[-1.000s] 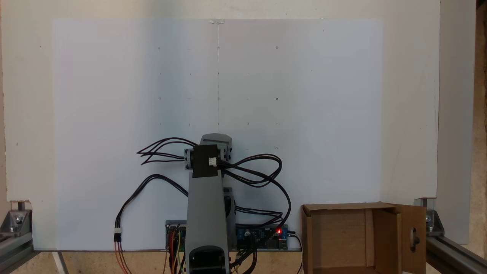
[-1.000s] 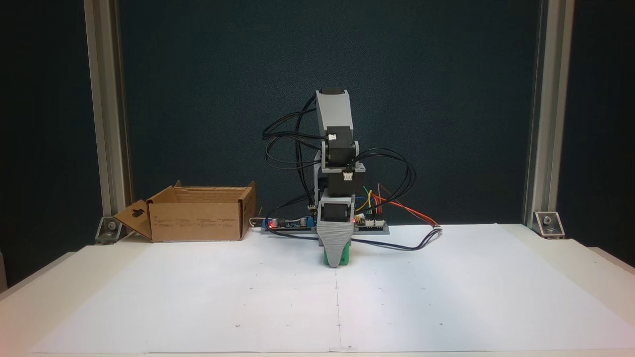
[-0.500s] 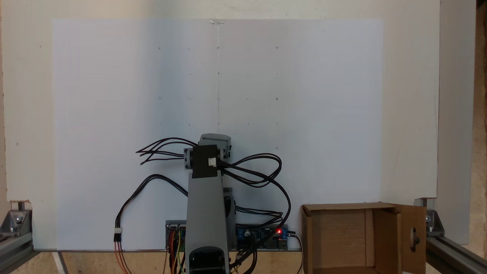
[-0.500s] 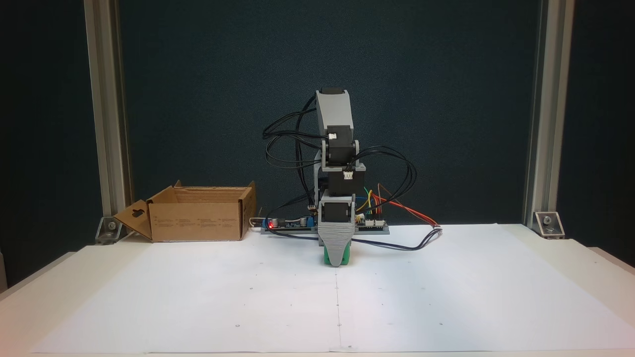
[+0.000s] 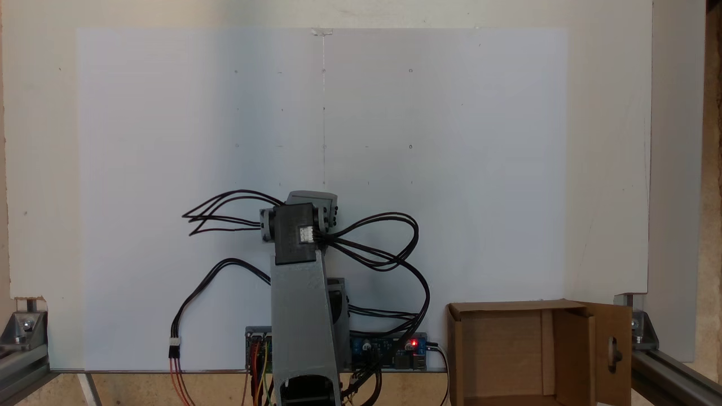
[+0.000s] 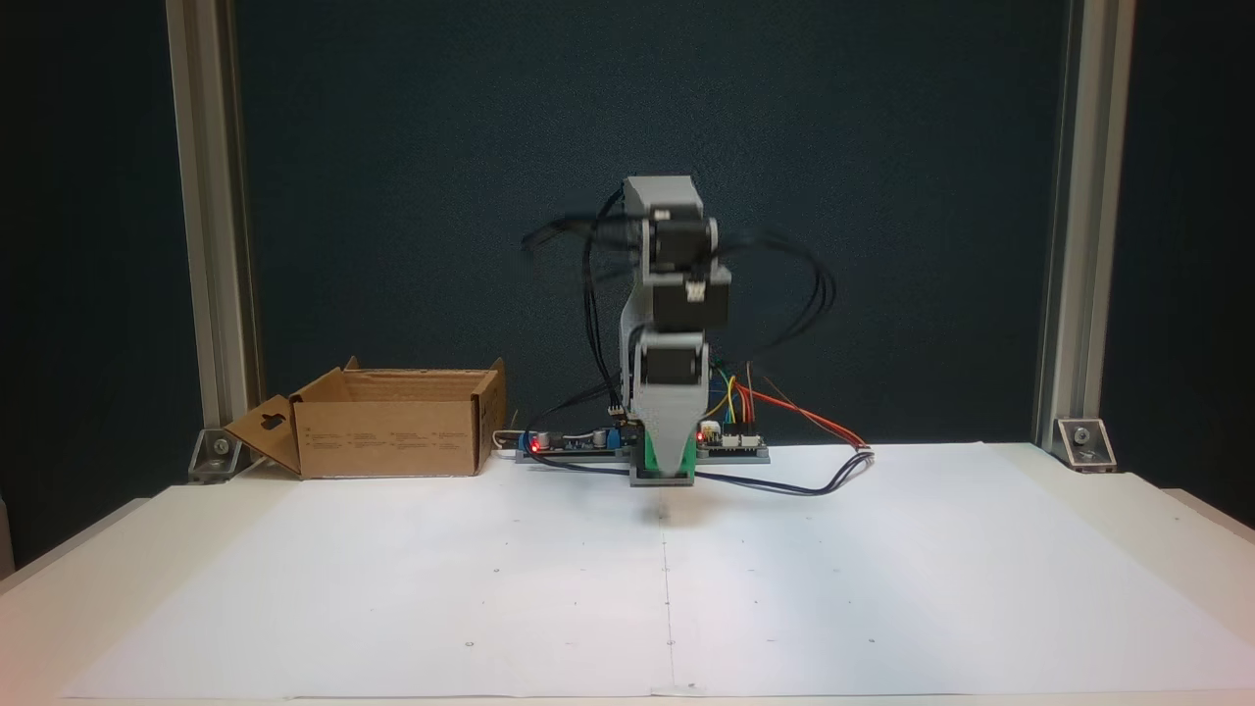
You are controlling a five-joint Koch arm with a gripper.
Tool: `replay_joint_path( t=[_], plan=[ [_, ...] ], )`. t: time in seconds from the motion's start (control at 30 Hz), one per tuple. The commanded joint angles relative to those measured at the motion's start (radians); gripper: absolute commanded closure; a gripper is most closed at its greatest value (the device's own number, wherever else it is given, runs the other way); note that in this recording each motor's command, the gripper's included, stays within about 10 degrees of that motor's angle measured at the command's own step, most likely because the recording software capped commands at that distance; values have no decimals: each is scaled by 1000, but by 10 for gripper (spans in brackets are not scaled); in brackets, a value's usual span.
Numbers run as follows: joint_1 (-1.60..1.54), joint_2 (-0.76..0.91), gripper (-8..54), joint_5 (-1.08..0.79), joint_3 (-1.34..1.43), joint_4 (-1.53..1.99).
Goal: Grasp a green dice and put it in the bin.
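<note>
- My fingers (image 6: 667, 473) point straight down, tips clear of the white paper sheet (image 6: 882, 579); a faint shadow lies on the sheet just beneath them.
- Fingers are clamped on the green dice (image 6: 689, 455): green shows on both sides of the grey front finger, so the dice sits between the fingers and off the bench (image 6: 1157, 520).
- Pips on the dice cannot be made out; that part of the picture is blurred.
- In the fixed view from behind my base, my own arm (image 5: 299, 304) hides the fingers and the dice. The arm leans slightly toward 11 o'clock from its base at the bottom edge.
- The bin (image 6: 392, 436) stands at about 9 o'clock from my fingers in the front fixed view, well apart from them, on the bench near the far edge of the sheet. Its flap with the keyhole cut-out hangs outward on its left side there.
- From behind, the bin (image 5: 502, 355) sits at about 4 o'clock from my wrist, open top showing a bare cardboard floor; the keyhole flap lies on its right.
- Black cables (image 5: 389, 254) loop out on either side of my wrist; a controller board (image 6: 569, 443) with a lit red LED sits at my base.
</note>
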Motion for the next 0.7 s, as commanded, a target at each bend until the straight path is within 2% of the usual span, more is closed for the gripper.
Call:
replay_joint_path(
  t=[0.0, 0.2, 0.4, 0.47, 0.53, 0.67],
  plan=[
    [-14, 21, 340, 55, -137, 164],
    [-29, 26, 340, 58, -457, 425],
    [9, 26, 340, 57, -511, 425],
    [92, 26, 340, 43, -543, 417],
    [359, 26, 340, -123, -601, 324],
    [612, 25, 340, -261, -600, 167]
  ],
)
